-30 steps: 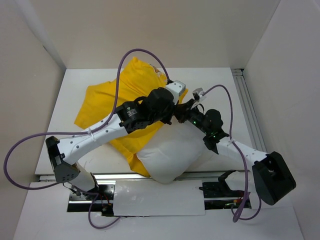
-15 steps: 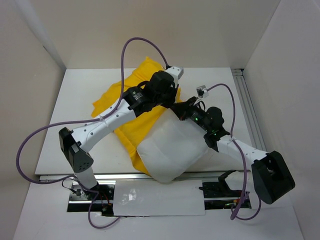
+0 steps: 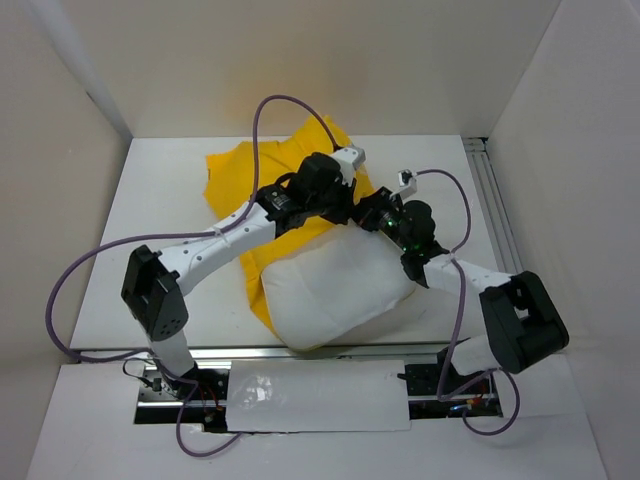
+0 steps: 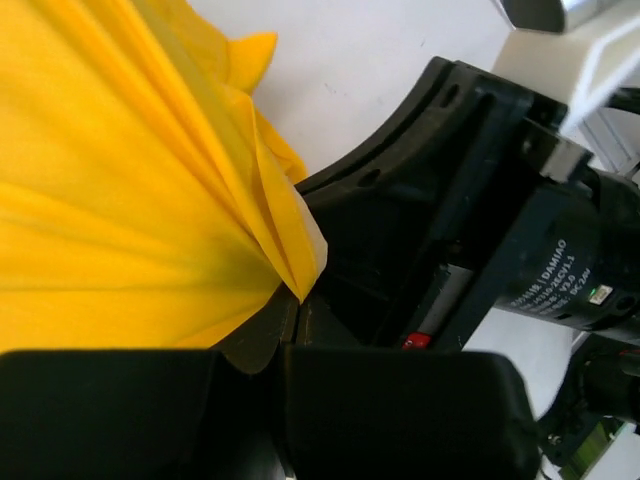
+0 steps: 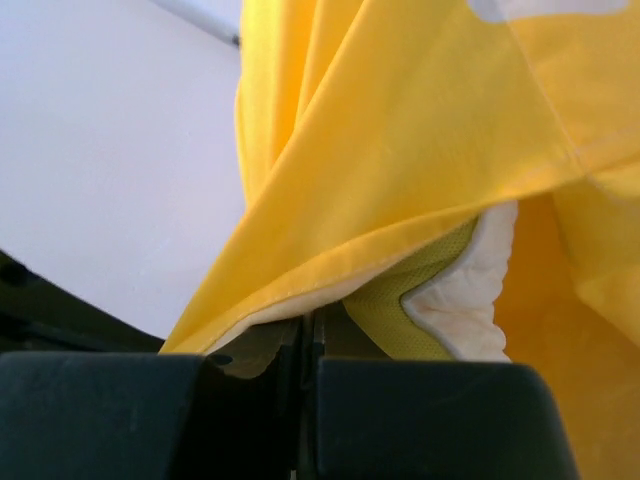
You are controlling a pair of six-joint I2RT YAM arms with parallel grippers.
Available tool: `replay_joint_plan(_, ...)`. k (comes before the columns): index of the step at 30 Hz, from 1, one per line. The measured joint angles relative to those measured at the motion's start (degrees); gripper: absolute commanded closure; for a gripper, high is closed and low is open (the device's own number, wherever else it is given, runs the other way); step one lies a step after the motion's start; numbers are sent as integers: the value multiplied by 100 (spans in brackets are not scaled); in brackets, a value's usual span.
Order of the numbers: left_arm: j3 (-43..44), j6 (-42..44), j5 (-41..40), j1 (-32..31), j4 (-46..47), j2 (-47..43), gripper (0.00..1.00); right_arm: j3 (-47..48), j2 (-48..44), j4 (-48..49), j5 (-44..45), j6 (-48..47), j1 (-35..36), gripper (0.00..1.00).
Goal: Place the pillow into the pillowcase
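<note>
The white pillow (image 3: 335, 295) lies puffed at the table's front middle. The yellow pillowcase (image 3: 240, 175) is bunched behind it, and a strip of it runs down the pillow's left side. Both grippers meet at the pillow's far edge. My left gripper (image 3: 340, 205) is shut on a pinched fold of the pillowcase (image 4: 150, 200); its gripper (image 4: 292, 310) sits close to the right arm's black motor (image 4: 520, 250). My right gripper (image 3: 368, 212) is shut on the pillowcase hem (image 5: 380, 150). Beside that gripper (image 5: 308, 330) shows a pillow corner (image 5: 470, 290) with a yellow mesh edge.
Purple cables (image 3: 290, 105) loop over both arms. An aluminium rail (image 3: 497, 210) runs along the table's right side and another (image 3: 300, 351) along its front edge. White walls close in the back and sides.
Both grippers moved toward the back, dragging the pillowcase rightward and back off the left of the table. The pillow shifted only slightly and stayed puffed. Both stayed shut.
</note>
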Motion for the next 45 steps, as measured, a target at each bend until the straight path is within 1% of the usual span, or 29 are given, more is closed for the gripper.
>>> replay_joint_plan(5, -691, 68, 81, -4, 695, -17, 100, -103, 376, 81, -393, 173, -149, 100)
replay_joint_plan(7, -951, 205, 210, -26, 1005, -66, 100, -173, 380, 63, -514, 48, -214, 100)
replay_joint_plan(11, -1434, 507, 564, -103, 1471, -396, 100, -299, 245, 28, -396, -328, -225, 100)
replay_joint_plan(16, -1513, 841, 780, -476, 1268, -533, 100, -444, 24, 131, 175, -435, -240, 100)
replay_joint_plan(21, -1576, 901, 1222, -769, 1281, -533, 100, -813, 192, 619, 1043, -422, -125, 100)
replay_joint_plan(25, -1652, 863, 1486, -876, 1311, -514, 100, -896, 544, 1163, 1259, -433, -35, 100)
replay_joint_plan(28, -1635, 745, 1591, -885, 1311, -422, 100, -968, 636, 1563, 1287, -442, 48, 100)
replay_joint_plan(30, -1615, 608, 1600, -874, 1314, -313, 100, -979, 636, 1655, 1241, -470, 48, 97)
replay_joint_plan(32, -1609, 433, 1648, -782, 1305, -208, 100, -979, 612, 1602, 1110, -529, 7, 91)
replay_joint_plan(34, -1589, 234, 1810, -535, 1252, -105, 100, -883, 518, 1174, 874, -654, -70, 80)
replay_joint_plan(35, -1550, 125, 1897, -380, 1207, -50, 100, -772, 468, 885, 765, -748, -105, 71)
replay_joint_plan(36, -1499, -4, 1980, -181, 1174, 26, 100, -614, 413, 505, 629, -859, -129, 64)
replay_joint_plan(37, -1438, -74, 2046, 13, 1141, 103, 100, -450, 352, 136, 503, -1014, -153, 60)
replay_joint_plan(39, -1266, -216, 2026, 400, 1043, 269, 100, -107, 221, -605, 326, -1233, -197, 40)
replay_joint_plan(41, -1021, -308, 1915, 710, 887, 455, 100, 286, 94, -1427, 223, -1460, -243, 27)
replay_joint_plan(42, -920, -317, 1847, 798, 826, 527, 100, 466, 44, -1790, 173, -1580, -262, 16)
replay_joint_plan(45, -568, -321, 1687, 892, 542, 756, 100, 809, -125, -2863, 37, -1969, -328, 9)
